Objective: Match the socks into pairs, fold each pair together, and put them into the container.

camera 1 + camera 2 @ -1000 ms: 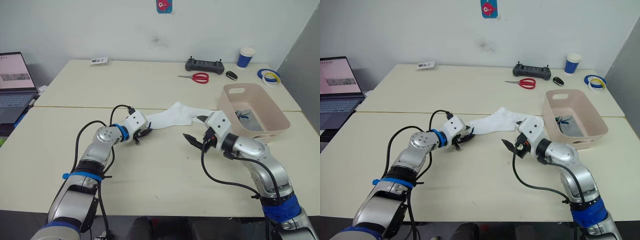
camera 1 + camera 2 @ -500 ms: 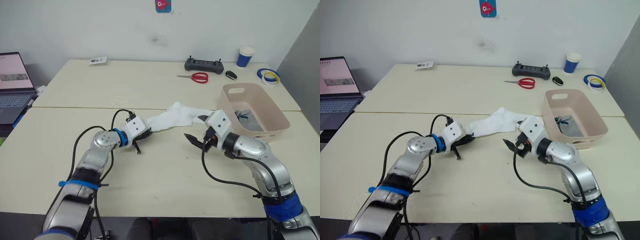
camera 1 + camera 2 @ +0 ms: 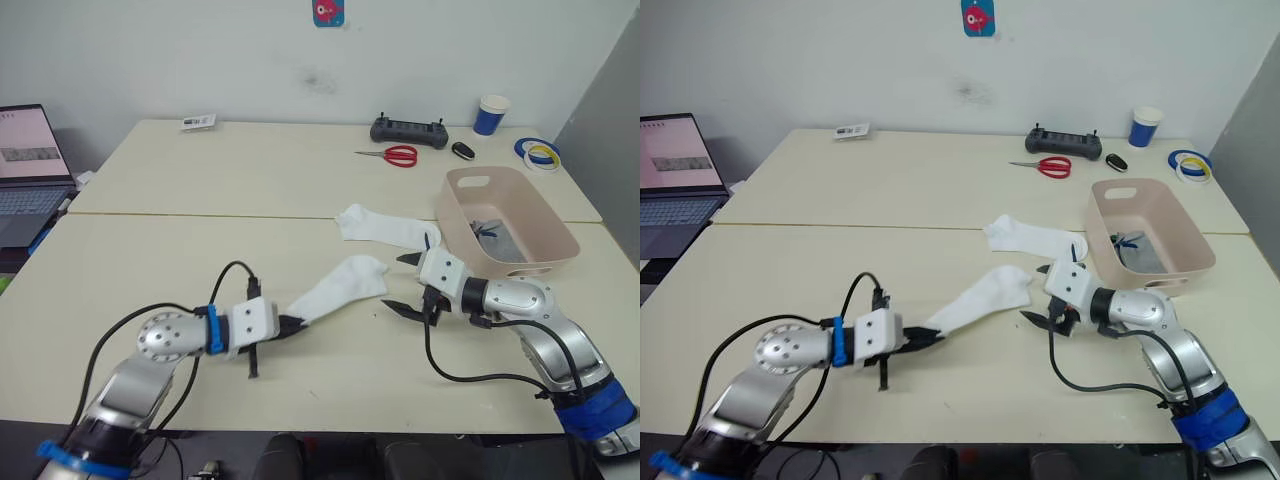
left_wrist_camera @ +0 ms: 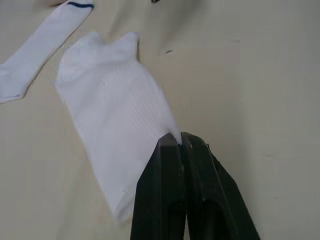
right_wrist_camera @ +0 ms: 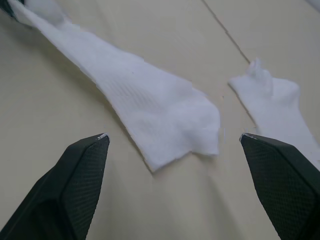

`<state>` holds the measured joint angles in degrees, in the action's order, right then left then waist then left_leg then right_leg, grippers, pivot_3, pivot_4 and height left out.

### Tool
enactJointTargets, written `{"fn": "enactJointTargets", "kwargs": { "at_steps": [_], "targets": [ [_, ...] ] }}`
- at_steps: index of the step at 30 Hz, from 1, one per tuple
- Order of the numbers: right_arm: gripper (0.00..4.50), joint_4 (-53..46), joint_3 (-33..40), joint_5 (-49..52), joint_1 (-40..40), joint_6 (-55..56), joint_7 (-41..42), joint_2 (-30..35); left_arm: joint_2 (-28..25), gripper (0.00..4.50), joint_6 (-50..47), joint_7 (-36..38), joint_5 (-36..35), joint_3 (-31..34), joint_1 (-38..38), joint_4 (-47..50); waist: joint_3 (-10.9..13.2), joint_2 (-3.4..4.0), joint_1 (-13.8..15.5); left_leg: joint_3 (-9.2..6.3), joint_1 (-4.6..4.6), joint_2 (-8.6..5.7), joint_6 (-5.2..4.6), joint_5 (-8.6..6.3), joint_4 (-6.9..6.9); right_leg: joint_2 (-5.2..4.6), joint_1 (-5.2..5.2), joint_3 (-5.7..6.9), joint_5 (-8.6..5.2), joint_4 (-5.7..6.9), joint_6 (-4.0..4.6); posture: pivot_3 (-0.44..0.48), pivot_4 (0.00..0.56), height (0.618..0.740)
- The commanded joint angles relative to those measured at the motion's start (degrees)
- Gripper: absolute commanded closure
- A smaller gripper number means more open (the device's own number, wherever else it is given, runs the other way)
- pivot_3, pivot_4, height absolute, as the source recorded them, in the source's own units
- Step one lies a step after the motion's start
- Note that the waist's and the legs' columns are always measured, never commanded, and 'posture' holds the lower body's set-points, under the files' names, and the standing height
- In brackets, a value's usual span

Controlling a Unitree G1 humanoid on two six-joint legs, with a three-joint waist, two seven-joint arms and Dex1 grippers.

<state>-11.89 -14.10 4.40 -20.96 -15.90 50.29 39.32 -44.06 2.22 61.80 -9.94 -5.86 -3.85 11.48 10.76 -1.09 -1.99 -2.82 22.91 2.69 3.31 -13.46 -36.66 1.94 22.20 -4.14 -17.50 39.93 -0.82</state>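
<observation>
My left gripper [image 3: 283, 325] is pinched tight on the near end of one white sock [image 3: 335, 290], low over the near table [image 3: 150, 260]. That sock runs from the fingertips up and right, its far end lying flat on the tabletop. In the left wrist view the two fingers [image 4: 172, 165] are pressed together with the sock's edge caught between them.

My right gripper [image 3: 404, 282] is spread wide, holding nothing, tips pointing left at the loose end of that same sock, just beside it but not touching. The right wrist view has both fingers [image 5: 80, 170] far apart with the sock end between them on the table.

The second white sock [image 3: 385, 226] lies flat farther back, right of centre, near the seam between the two tables; its dark-striped cuff sits just beside the tub [image 3: 560, 235]. The two white socks are apart, not overlapping.

The tub is on the right, with grey socks [image 3: 500, 240] inside; I can't tell how many.

Far table: scissors [image 3: 393, 154], controller [image 3: 408, 130], cup [image 3: 491, 113], tape rolls [image 3: 537, 152]. Laptop [image 3: 28, 160] at far left.
</observation>
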Motion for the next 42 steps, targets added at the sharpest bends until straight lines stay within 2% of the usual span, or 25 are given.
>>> {"fn": "enactJointTargets", "kwargs": {
  "at_steps": [1, 6, 11, 15, 20, 25, 30, 42],
  "targets": [
    [0.0, 2.81, -2.74, -3.03, -0.5, 10.47, 5.3, 2.43, -0.89, 4.47, -0.09, -0.2, -2.14, 2.93, 1.67, 2.24, 0.01, 0.01, 0.0, 0.0, -0.01, 0.0, 0.0, 0.0, 0.0, 0.0, 0.01, 0.01, -0.01, 0.01, 0.01, 0.0, 0.15, 0.74],
    [0.0, 10.58, -6.36, -7.68, -2.4, 21.11, 7.07, 1.73, -0.33, 4.47, -0.91, -1.51, -2.29, 3.18, 1.63, 2.36, 0.01, 0.0, 0.04, 0.03, 0.01, -0.01, 0.0, 0.0, 0.0, 0.02, 0.01, -0.01, -0.01, 0.0, 0.02, 0.0, 0.15, 0.74],
    [0.0, 15.61, -7.9, -10.31, -5.09, 26.32, 7.56, -0.36, -0.63, 4.47, -1.08, -2.21, -1.49, 2.82, 1.46, 1.4, 0.01, -0.01, -0.13, 0.03, -0.03, 0.02, 0.0, 0.0, -0.01, 0.03, 0.0, -0.02, -0.01, 0.02, 0.01, 0.0, 0.15, 0.74],
    [0.85, 18.85, -8.44, -10.79, -6.47, 27.56, 7.54, -2.62, -0.35, 4.5, -1.01, -2.58, -1.05, 2.26, 0.9, 1.03, 0.01, -0.01, -0.25, -0.01, -0.05, 0.05, 0.0, 0.0, -0.01, 0.03, -0.02, 0.0, 0.0, 0.04, 0.02, 0.0, 0.15, 0.74],
    [2.58, 21.96, -8.07, -10.1, -7.14, 22.78, 8.67, -4.96, 0.16, 4.5, -1.07, -2.81, -0.66, 1.45, -0.68, 0.32, 0.01, -0.01, -0.23, 0.0, -0.07, 0.03, 0.0, 0.0, -0.02, 0.03, -0.05, -0.01, 0.0, 0.05, 0.03, 0.0, 0.15, 0.74],
    [4.38, 25.07, -6.57, -10.14, -7.96, 22.69, 8.61, -4.66, 0.57, 4.5, -1.35, -2.59, -0.63, 1.26, -1.27, 0.1, 0.01, -0.01, -0.08, 0.0, -0.07, 0.01, 0.0, 0.0, -0.02, 0.03, -0.07, 0.0, 0.0, 0.04, 0.03, 0.0, 0.15, 0.74],
    [4.44, 24.3, -5.37, -8.74, -8.2, 22.44, 9.61, -3.87, 0.48, 4.5, -1.09, -2.32, -0.7, 1.52, -1.34, -0.38, 0.01, 0.0, 0.14, 0.0, -0.06, 0.0, 0.0, 0.0, -0.04, 0.03, -0.08, 0.0, 0.0, 0.04, 0.03, 0.0, 0.15, 0.74],
    [4.44, 10.75, -3.8, -4.25, -7.42, 15.34, 14.52, -0.69, 1.18, 4.5, -1.97, -2.32, -1.15, 1.42, -3.17, -0.62, 0.01, 0.0, 0.14, -0.04, -0.02, 0.02, 0.0, 0.0, -0.02, 0.02, -0.03, 0.02, -0.01, 0.04, 0.03, 0.0, 0.15, 0.74]
  ]
}}
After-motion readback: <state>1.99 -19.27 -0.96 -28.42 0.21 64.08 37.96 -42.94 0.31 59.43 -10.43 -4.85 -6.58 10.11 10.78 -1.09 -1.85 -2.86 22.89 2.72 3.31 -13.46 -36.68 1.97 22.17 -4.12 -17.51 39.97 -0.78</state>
